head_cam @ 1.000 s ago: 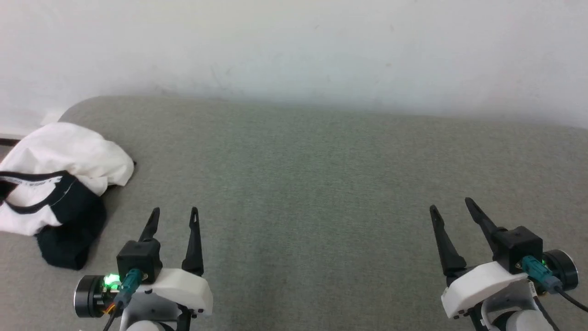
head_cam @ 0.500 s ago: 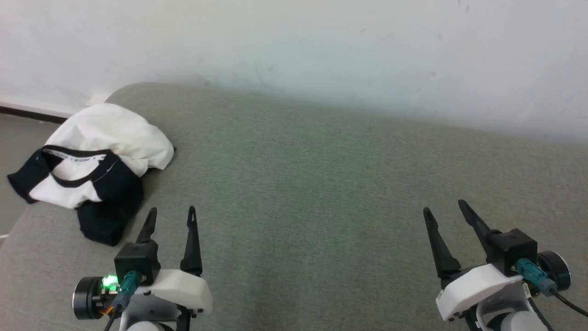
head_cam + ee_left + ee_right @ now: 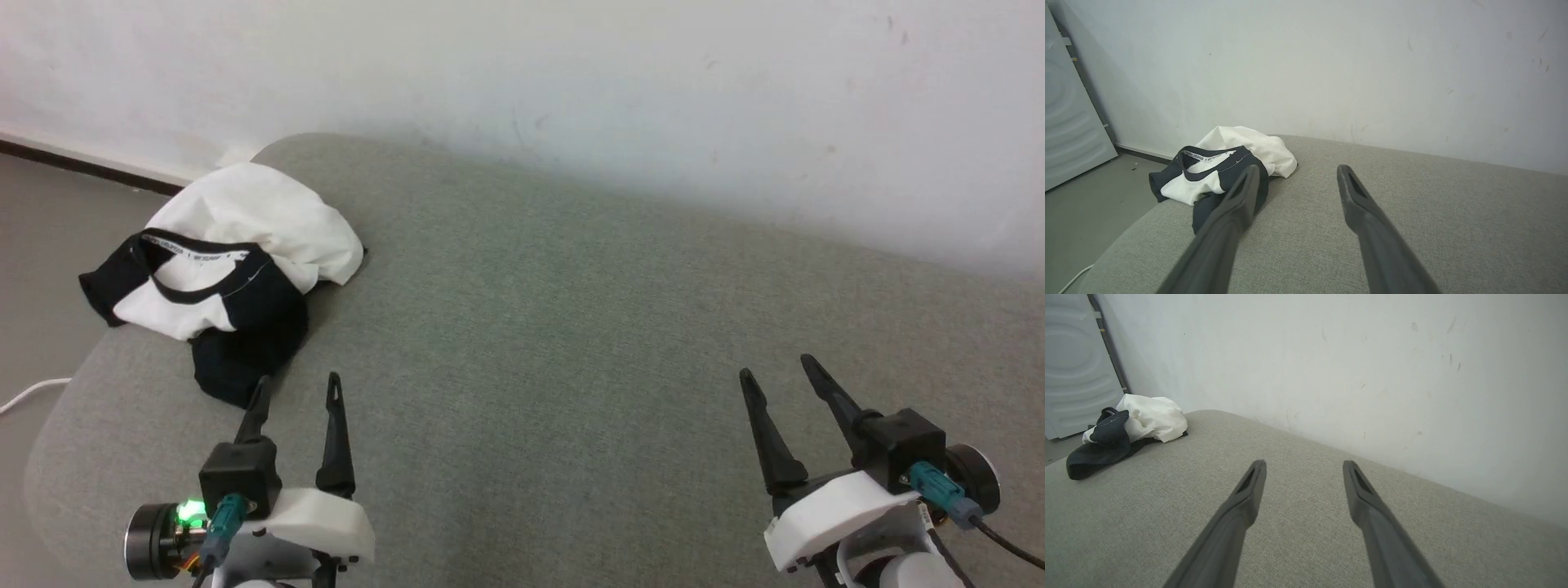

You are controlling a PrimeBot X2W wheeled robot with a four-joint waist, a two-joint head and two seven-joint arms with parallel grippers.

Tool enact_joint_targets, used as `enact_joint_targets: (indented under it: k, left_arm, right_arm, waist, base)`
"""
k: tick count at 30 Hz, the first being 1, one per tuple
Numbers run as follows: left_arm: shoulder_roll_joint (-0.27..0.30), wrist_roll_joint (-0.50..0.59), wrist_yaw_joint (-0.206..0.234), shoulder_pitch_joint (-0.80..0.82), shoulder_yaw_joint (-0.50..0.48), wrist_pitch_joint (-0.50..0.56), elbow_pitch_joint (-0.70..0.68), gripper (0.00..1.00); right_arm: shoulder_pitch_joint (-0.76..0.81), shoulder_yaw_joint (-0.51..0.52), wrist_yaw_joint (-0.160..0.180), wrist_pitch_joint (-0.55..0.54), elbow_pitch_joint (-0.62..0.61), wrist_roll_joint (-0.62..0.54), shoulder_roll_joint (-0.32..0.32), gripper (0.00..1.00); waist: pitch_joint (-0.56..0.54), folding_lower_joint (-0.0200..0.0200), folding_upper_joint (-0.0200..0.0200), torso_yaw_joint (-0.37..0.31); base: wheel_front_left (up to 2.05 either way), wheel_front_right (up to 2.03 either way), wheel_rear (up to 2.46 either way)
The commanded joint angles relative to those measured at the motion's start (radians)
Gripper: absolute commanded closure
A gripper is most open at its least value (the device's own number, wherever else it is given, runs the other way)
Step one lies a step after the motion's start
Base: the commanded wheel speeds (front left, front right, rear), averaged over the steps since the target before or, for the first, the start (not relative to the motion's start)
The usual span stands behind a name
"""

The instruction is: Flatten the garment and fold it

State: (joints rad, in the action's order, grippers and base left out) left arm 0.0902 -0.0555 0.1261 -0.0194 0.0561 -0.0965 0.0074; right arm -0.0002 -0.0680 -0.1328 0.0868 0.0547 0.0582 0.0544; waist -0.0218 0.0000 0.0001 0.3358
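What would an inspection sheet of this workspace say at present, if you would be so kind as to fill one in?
Surface: grey fabric surface, rounded corner at far left.
Job's things: garment, a crumpled heap at that far-left corner, one black part reaching past the edge; not yet flattened.
Clutter: nothing seen.
Grippers: left gripper open, empty, close to the garment's near side; right gripper open, empty, over the surface, far from the garment.
Cables: white cable on the floor at the left; teal-plug lead at each wrist.
Surroundings: scuffed white wall behind, dark baseboard, pale panel at the left.
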Motion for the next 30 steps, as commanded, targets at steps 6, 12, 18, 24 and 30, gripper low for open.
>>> enact_joint_targets:
  k: [6, 12, 18, 24, 30]
  left_arm:
    - [0.009, -0.014, 0.024, -0.016, 0.007, -0.018, -0.006, 0.0]
    - [0.015, -0.021, 0.04, -0.018, 0.012, -0.03, -0.005, 0.0]
    - [0.02, -0.029, 0.056, -0.021, 0.018, -0.039, -0.008, 0.0]
    - [0.026, -0.039, 0.073, -0.026, 0.021, -0.051, -0.007, 0.0]
    - [0.033, -0.048, 0.091, -0.032, 0.024, -0.063, -0.008, 0.0]
  right_arm:
    - [-0.02, -0.008, 0.001, 0.015, 0.009, 0.017, -0.002, 0.0]
    - [-0.023, -0.013, 0.001, 0.025, 0.015, 0.025, -0.002, 0.0]
    - [-0.027, -0.018, 0.001, 0.035, 0.021, 0.032, -0.003, 0.0]
    - [-0.031, -0.027, 0.001, 0.042, 0.026, 0.038, -0.003, 0.0]
    - [-0.035, -0.036, 0.002, 0.05, 0.031, 0.045, -0.003, 0.0]
  waist:
    - [-0.001, 0.0, -0.0001, 0.039]
    - [-0.003, 0.0, -0.0001, 0.072]
    - [-0.003, 0.0, -0.0001, 0.107]
    - [-0.004, 0.0, -0.0001, 0.14]
    - [-0.006, 0.0, -0.0001, 0.169]
  base:
    - [0.0, 0.0, 0.0]
    - [0.0, 0.0, 0.0]
    - [-0.01, -0.01, -0.01]
    - [-0.01, -0.01, -0.01]
    - [0.0, 0.0, 0.0]
